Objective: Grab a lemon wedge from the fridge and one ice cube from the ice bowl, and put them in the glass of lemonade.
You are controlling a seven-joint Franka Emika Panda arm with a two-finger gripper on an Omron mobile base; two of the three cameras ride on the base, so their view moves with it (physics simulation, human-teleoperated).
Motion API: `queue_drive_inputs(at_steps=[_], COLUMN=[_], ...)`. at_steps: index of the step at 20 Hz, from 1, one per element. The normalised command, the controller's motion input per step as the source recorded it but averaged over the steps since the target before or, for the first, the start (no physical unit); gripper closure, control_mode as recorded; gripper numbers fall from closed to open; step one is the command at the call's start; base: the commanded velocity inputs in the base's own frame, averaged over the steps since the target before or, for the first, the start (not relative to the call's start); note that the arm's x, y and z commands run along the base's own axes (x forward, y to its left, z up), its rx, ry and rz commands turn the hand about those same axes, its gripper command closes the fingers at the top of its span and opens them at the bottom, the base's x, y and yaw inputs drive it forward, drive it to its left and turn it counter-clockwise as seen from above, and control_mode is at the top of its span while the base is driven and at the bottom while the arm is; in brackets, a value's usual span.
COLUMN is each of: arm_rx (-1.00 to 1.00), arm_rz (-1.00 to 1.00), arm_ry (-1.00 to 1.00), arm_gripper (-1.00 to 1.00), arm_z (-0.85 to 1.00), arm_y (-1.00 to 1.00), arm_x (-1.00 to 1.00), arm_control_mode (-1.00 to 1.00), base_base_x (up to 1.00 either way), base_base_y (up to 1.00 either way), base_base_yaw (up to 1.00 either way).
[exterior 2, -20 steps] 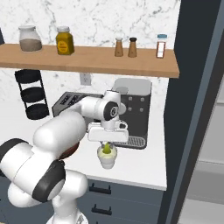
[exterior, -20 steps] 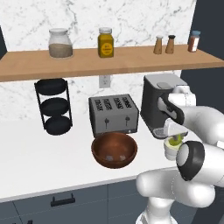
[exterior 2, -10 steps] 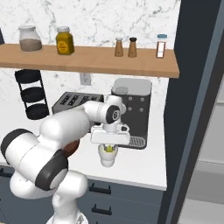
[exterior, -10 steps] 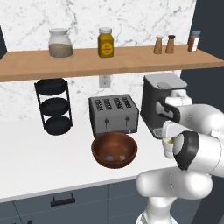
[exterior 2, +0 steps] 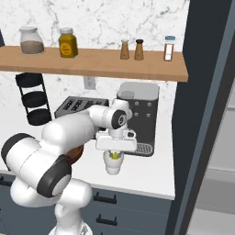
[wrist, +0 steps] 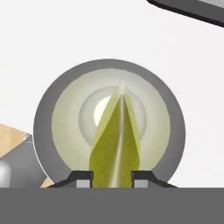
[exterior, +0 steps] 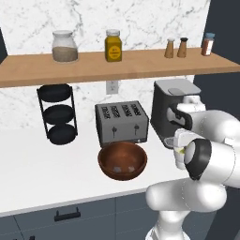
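My gripper (wrist: pixel 113 177) is shut on the lemon wedge (wrist: pixel 114 144), a yellow-green pointed slice whose tip points down into the glass of lemonade (wrist: pixel 52 109) right below it. In the right base view the gripper (exterior 2: pixel 114 148) hangs just over the pale glass (exterior 2: pixel 113 166) on the counter in front of the coffee machine, with the wedge (exterior 2: pixel 114 155) at the rim. The brown ice bowl (exterior: pixel 123 161) sits to the left of the glass, in front of the toaster, with pale cubes inside. At the right stands the dark fridge (exterior 2: pixel 202 114).
A dark grey coffee machine (exterior 2: pixel 140 117) stands right behind the glass. To its left are a toaster (exterior: pixel 122 123) and a black tiered stand (exterior: pixel 57 114). A wooden shelf (exterior: pixel 117 65) with jars and shakers hangs above. The counter's front edge (exterior 2: pixel 137 190) is close.
The hand has come down slightly toward the glass, still holding the wedge, and the arm's elbow has shifted. Nothing else has moved except the glass, slightly back toward the coffee machine.
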Motion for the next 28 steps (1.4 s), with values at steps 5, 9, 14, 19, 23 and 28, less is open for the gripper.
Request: queue_drive_inputs(at_steps=[5, 9, 14, 19, 23, 28], arm_rx=[0.00, 0.00, 0.00, 0.00, 0.00, -0.02], arm_rz=[0.00, 0.00, 0.00, 0.00, 0.00, 0.00], arm_ry=[-0.06, -0.09, -0.27, -0.47, -0.48, -0.37], arm_gripper=[-1.00, -1.00, -1.00, -1.00, -1.00, -1.00], arm_z=[0.04, 0.14, 0.53, 0.78, 0.54, 0.18], arm_y=[0.04, 0.11, 0.09, 0.36, 0.98, 1.00], arm_x=[0.00, 0.00, -0.06, -0.33, -0.30, -0.26], arm_control_mode=[-1.00, -1.00, -1.00, -1.00, -1.00, -1.00], base_base_x=[0.00, 0.00, 0.00, 0.00, 0.00, 0.00], base_base_y=[0.00, 0.00, 0.00, 0.00, 0.00, 0.00], base_base_yaw=[0.00, 0.00, 0.00, 0.00, 0.00, 0.00])
